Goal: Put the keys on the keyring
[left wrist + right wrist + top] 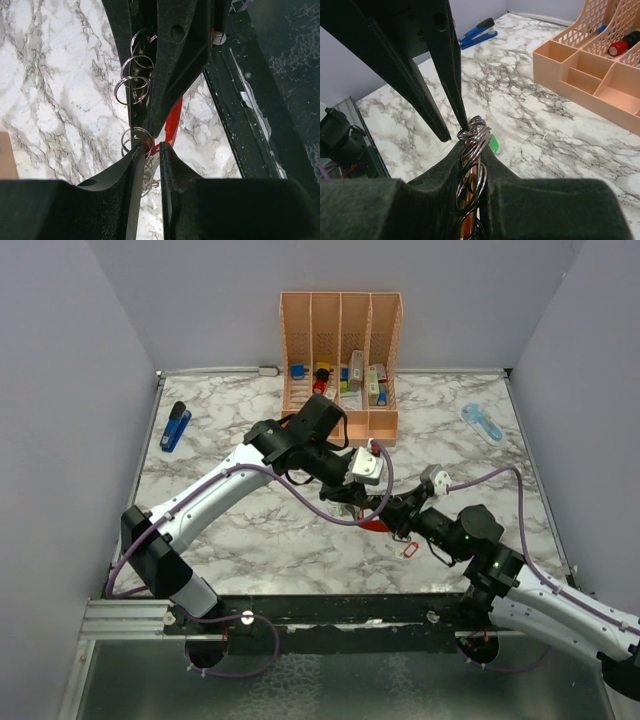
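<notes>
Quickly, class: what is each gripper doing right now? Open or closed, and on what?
Left gripper: closed on silver split rings.
Right gripper: closed on the keys, by their split rings.

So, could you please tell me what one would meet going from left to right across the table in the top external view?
Blue stapler → peach plastic mesh desk organiser → pale blue translucent object near the table's right edge.
</notes>
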`<action>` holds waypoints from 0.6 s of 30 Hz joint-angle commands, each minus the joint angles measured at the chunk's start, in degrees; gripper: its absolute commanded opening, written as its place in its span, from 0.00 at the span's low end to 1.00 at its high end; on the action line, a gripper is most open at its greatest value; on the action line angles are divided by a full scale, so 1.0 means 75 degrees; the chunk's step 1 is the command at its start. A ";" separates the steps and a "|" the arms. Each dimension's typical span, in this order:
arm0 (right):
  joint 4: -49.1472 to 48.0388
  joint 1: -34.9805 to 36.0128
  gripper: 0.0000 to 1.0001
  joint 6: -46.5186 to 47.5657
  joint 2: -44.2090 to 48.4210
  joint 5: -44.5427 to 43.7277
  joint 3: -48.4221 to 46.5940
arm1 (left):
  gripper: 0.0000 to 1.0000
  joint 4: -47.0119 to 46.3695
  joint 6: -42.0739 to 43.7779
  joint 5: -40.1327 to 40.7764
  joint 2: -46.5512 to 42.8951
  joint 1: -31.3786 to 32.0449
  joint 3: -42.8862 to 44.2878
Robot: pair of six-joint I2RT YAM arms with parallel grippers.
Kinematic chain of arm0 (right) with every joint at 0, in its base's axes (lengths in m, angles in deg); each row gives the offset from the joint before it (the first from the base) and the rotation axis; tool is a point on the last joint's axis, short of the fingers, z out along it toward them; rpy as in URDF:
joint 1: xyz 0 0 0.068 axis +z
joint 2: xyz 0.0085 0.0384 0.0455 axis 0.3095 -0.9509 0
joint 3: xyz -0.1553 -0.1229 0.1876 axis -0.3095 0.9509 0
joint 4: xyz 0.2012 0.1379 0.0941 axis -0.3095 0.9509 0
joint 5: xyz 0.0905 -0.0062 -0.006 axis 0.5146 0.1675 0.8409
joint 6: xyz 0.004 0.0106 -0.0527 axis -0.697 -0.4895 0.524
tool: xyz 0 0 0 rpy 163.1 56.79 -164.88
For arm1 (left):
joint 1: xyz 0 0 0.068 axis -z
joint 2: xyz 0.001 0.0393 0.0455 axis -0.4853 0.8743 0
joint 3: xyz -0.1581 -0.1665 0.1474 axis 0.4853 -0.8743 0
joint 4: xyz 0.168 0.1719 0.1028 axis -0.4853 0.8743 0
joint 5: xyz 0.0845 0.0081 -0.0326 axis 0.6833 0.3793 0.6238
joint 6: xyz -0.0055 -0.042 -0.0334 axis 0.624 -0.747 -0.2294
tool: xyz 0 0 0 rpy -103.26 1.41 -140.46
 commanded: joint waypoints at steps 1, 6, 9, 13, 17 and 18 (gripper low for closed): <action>-0.0177 -0.0012 0.02 -0.0028 0.0089 0.0121 -0.0168 | 0.20 -0.0199 -0.0113 -0.0099 -0.0136 0.0002 -0.0162; -0.0181 -0.0012 0.02 -0.0029 0.0082 0.0120 -0.0183 | 0.22 -0.0487 -0.0325 0.0273 -0.0111 0.0002 -0.0231; -0.0193 -0.0009 0.02 -0.0029 0.0067 0.0116 -0.0182 | 0.23 -0.0572 -0.0380 0.0493 -0.0118 0.0002 -0.0225; -0.0235 -0.0009 0.02 -0.0055 0.0043 0.0160 -0.0177 | 0.24 -0.0600 -0.0387 0.0514 -0.0114 0.0008 -0.0187; -0.0251 -0.0012 0.02 -0.0080 0.0023 0.0169 -0.0171 | 0.24 -0.0617 -0.0414 0.0579 -0.0119 0.0003 -0.0120; -0.0253 -0.0012 0.02 -0.0094 0.0025 0.0162 -0.0156 | 0.24 -0.0610 -0.0425 0.0569 -0.0114 0.0002 -0.0100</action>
